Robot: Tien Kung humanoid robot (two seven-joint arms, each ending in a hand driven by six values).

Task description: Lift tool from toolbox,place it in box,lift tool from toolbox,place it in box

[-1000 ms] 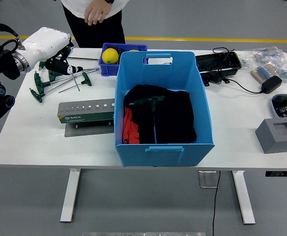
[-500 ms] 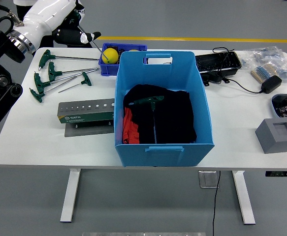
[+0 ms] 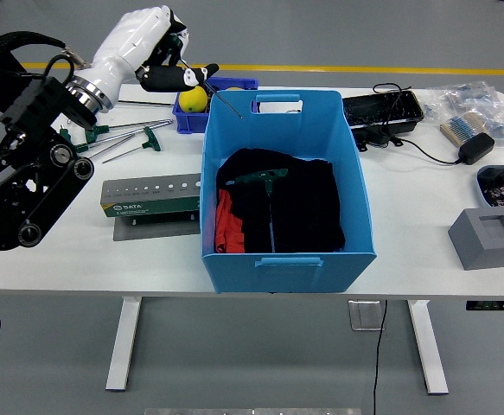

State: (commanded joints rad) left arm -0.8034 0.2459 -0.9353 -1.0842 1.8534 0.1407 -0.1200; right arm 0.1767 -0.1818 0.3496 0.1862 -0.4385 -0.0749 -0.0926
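I see the left hand (image 3: pixel 161 54) raised above the table's far left part, just beyond the far left corner of the blue box (image 3: pixel 288 186). Its black fingers (image 3: pixel 148 26) are curled tight around the green handle of a T-handle tool (image 3: pixel 207 88), so it has the tool firmly in its grasp. The thin metal shaft runs from the hand down and to the right, its tip reaching about to the blue box's far left rim; I cannot tell if it touches.

Inside the blue box, another green T-handle tool (image 3: pixel 261 180) lies on dark cloth (image 3: pixel 299 207), with a bit of red cloth at the box's left wall.

To the left of the blue box, more green-handled tools (image 3: pixel 113 138) lie loose on the white table (image 3: pixel 79 251). Nearer to me than those, just beside the blue box's left wall, stands the grey tool holder (image 3: pixel 150 197) with its row of holes. A small blue bin (image 3: pixel 226 84) with a yellow ball (image 3: pixel 196 98) sits behind the blue box, just under the hand.
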